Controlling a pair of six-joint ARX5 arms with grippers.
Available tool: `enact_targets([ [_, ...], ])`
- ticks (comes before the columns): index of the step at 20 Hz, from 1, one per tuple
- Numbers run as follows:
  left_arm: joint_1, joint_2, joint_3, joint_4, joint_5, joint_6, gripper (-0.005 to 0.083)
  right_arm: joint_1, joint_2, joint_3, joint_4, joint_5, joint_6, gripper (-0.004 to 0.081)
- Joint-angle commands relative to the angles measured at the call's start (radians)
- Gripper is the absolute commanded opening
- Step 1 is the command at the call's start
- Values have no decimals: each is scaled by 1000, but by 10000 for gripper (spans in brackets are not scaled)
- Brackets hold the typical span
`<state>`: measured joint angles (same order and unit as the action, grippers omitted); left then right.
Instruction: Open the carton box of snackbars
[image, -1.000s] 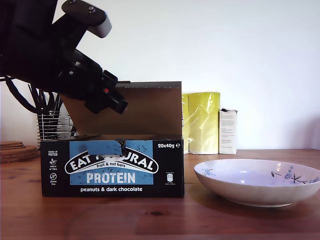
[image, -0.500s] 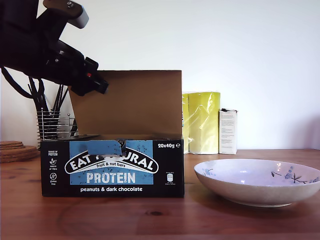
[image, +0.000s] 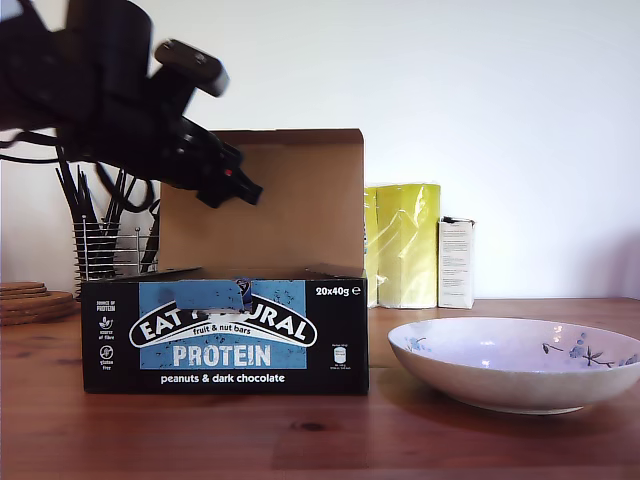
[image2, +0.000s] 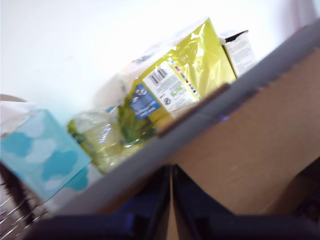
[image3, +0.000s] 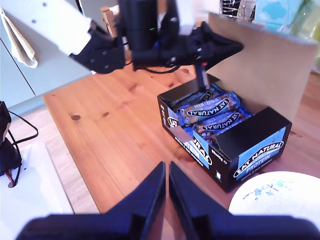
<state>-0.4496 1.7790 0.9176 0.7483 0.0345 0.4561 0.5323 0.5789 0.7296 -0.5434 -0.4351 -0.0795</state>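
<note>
You get soft, even daylight in the exterior view, with the white wall (image: 480, 90) bright and the arm (image: 110, 110) a dark, slightly smeared silhouette. The bowl (image: 515, 365) casts a faint shadow on the counter (image: 320, 440). Your first wrist view is motion-blurred and washed out above; the second is sharper.

my first gripper (image: 235, 187) raised, jaws together, my second gripper (image3: 166, 197) high, jaws together
</note>
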Motion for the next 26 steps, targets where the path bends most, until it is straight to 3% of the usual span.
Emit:
enact_targets([
  [1,5,51,63,-31,11,8,-19,4,2,-9,8,-2,1,-13],
  [8,36,218,308,-213,72,7,-20,4,37,-9,19,-1,0,-13],
  [18,77,405,614,-653,212,-38,-21,4,111,-9,61,0,0,-13],
  [26,79,493,723,-958,280,-45,-22,4,143,-9,83,0,0,-13],
])
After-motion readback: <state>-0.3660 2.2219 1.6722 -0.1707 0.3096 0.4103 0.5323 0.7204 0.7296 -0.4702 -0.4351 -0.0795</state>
